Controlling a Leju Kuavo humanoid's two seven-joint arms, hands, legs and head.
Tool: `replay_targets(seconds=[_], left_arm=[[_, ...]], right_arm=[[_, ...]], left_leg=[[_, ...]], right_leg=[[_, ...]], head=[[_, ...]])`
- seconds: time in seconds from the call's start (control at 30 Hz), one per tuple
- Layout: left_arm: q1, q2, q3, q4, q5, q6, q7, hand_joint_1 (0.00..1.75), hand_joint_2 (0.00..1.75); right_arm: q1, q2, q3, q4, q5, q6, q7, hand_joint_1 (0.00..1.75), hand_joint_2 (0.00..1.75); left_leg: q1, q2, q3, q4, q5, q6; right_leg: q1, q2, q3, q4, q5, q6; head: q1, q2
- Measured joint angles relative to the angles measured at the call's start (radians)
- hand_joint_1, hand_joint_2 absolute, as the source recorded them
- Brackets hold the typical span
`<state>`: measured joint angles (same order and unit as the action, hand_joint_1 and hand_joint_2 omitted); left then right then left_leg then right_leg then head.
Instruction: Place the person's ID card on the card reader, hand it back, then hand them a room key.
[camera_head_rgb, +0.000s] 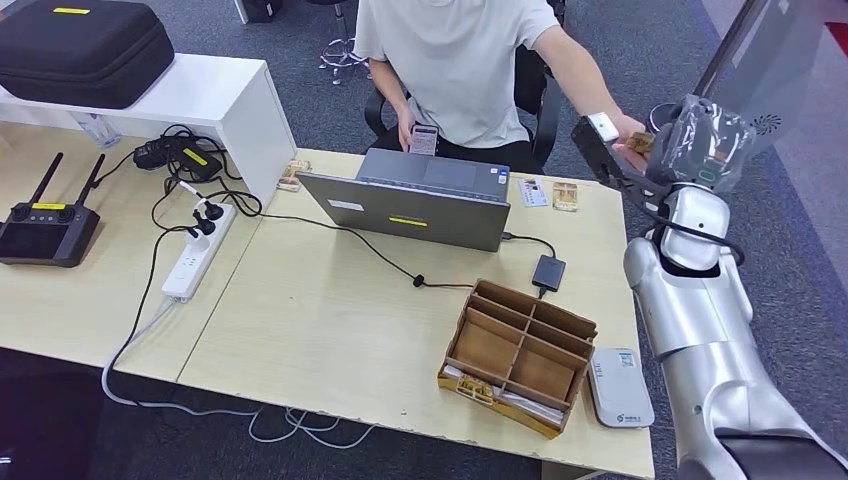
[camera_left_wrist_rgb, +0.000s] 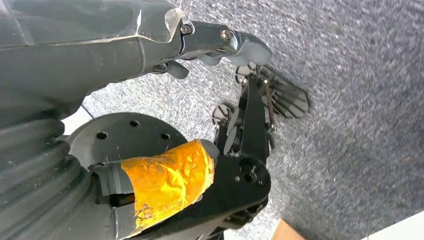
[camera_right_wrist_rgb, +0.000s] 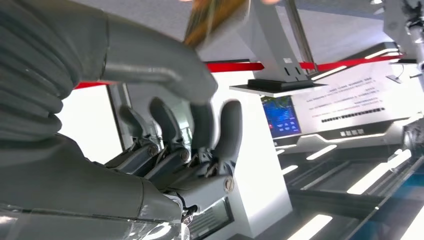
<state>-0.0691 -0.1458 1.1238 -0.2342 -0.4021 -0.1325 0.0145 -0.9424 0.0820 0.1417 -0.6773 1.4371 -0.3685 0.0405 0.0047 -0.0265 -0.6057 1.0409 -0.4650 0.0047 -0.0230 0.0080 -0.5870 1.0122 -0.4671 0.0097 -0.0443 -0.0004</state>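
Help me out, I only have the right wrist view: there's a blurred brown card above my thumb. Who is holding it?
Observer: In the head view the person's hand holds the card right against your right hand. I cannot tell whether your fingers grip it.
Operator: Where is the card reader?
Observer: A flat white device, likely the reader, lies at the table's near right corner, beside the cardboard organizer.
Operator: And my left hand?
Observer: The left wrist view shows the left hand hanging over grey carpet, holding nothing.
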Motion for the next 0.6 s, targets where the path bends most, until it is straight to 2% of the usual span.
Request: replay_targets(seconds=[0.23,0.37,0.5,0.6], left_arm=[[0.0,0.0,0.0,0.0,0.006,0.017,0.012,0.0,1.75],[0.0,-0.001,0.001,0.0,0.009,0.028,0.016,0.0,1.75],[0.0,-0.001,0.003,0.0,0.015,0.046,0.019,0.0,1.75],[0.002,-0.001,0.01,0.0,0.026,0.056,0.028,0.0,1.75]], right_arm=[[0.0,-0.001,-0.068,0.023,0.008,-0.001,-0.001,0.0,1.75],[0.004,-0.019,-0.136,0.022,-0.039,-0.004,-0.006,0.0,1.75],[0.027,-0.071,-0.27,-0.002,-0.15,-0.007,-0.027,0.0,1.75],[0.068,-0.131,-0.42,-0.037,-0.264,-0.007,-0.058,0.0,1.75]], left_leg=[[0.0,0.0,0.0,0.0,0.0,0.0],[0.0,0.0,0.0,0.001,0.0,0.0],[0.0,-0.005,0.0,0.002,0.0,0.0],[0.0,-0.007,-0.001,0.003,-0.001,0.001]], right_leg=[[0.0,0.0,0.0,0.0,0.0,0.0],[0.0,0.0,0.0,-0.001,0.0,0.0],[0.0,-0.005,0.001,-0.001,0.0,0.001],[0.0,-0.007,0.002,-0.003,0.0,0.001]], head=[[0.0,0.0],[0.0,0.0],[0.0,0.0],[0.0,0.0]])
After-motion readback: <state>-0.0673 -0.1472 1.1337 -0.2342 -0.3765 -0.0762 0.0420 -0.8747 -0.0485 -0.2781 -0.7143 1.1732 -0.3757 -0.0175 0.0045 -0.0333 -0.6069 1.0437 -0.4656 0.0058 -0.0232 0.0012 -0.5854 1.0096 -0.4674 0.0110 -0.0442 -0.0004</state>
